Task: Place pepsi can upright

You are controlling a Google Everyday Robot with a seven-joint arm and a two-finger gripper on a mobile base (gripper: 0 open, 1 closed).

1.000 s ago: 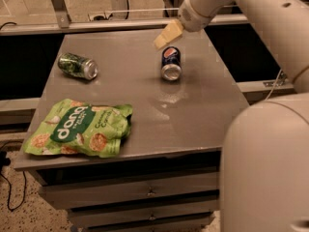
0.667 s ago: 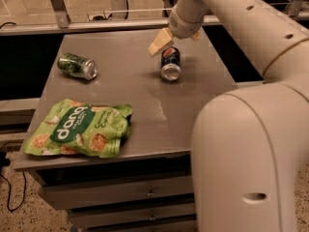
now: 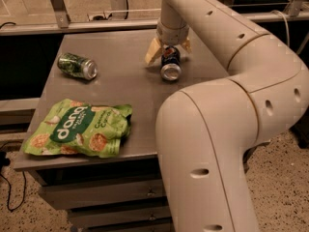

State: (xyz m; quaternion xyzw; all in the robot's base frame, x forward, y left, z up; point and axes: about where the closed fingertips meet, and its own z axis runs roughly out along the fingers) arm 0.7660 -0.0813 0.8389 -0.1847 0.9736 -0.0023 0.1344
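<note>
The pepsi can is dark blue with a silver end. It lies on its side on the grey table at the back right, silver end toward the camera. My gripper is right above the can's far end. Its two cream fingers stand open, one on each side of the can. The left finger is to the left of the can and the right finger to its right. The fingers are not closed on the can.
A green patterned can lies on its side at the table's back left. A green Dang snack bag lies flat at the front left. My large white arm covers the table's right side. Drawers sit below the tabletop.
The gripper has swung left and down from behind the can until its fingers straddle the can. The arm now fills more of the right side. The can has not moved.
</note>
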